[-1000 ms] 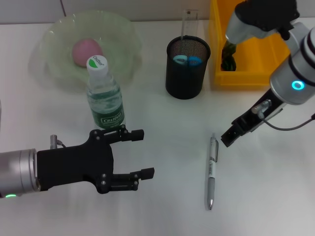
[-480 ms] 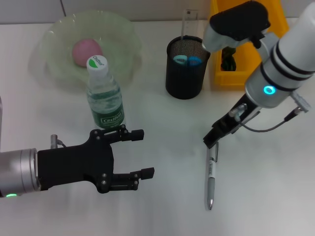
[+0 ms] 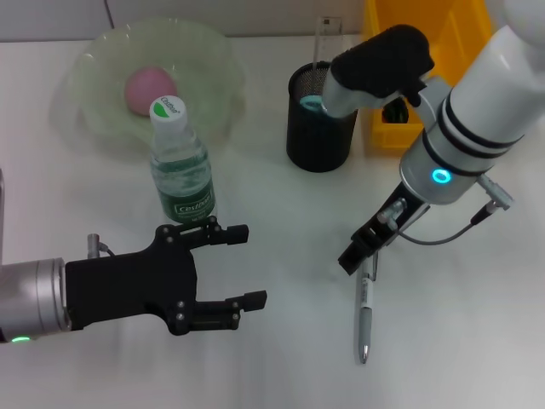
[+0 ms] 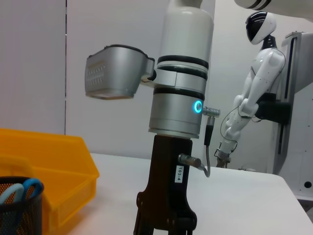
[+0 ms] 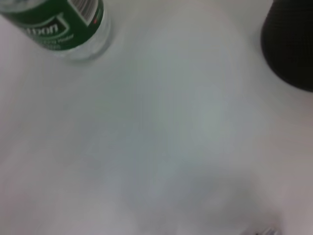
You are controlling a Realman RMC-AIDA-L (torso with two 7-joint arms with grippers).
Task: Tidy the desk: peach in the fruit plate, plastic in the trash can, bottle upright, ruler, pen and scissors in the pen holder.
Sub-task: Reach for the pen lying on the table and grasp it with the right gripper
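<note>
**A:** What does the head view give you?

**B:** The pen point(image 3: 365, 298) lies flat on the white table point(image 3: 281, 358), near the front edge. The right gripper point(image 3: 355, 257) hangs just above the pen's upper end; its jaws are open. The left gripper point(image 3: 241, 266) is low on the left side, just in front of the bottle point(image 3: 180, 164), jaws apart and holding nothing. The bottle stands upright. The peach point(image 3: 149, 88) sits in the fruit plate point(image 3: 89, 72) behind the bottle. The pen holder point(image 3: 317, 119) stands between the plate and the trash can point(image 3: 464, 34), with the blue handles of the scissors point(image 3: 313, 103) showing inside it and the ruler point(image 3: 326, 38) sticking up from its far side.

**A:** And the left wrist view?

**B:** It looks across the table at the right arm, standing upright with a lit blue ring. The right gripper point(image 4: 165, 223) is cut off at the picture's edge. To one side are the trash can point(image 4: 49, 166) and the pen holder point(image 4: 19, 208), with the scissors point(image 4: 19, 188) poking out.

**A:** The right wrist view?

**B:** Blurred. The bottle point(image 5: 61, 27) with its green label is in one corner, the pen holder point(image 5: 291, 46) in another, bare table point(image 5: 156, 147) between them.
</note>
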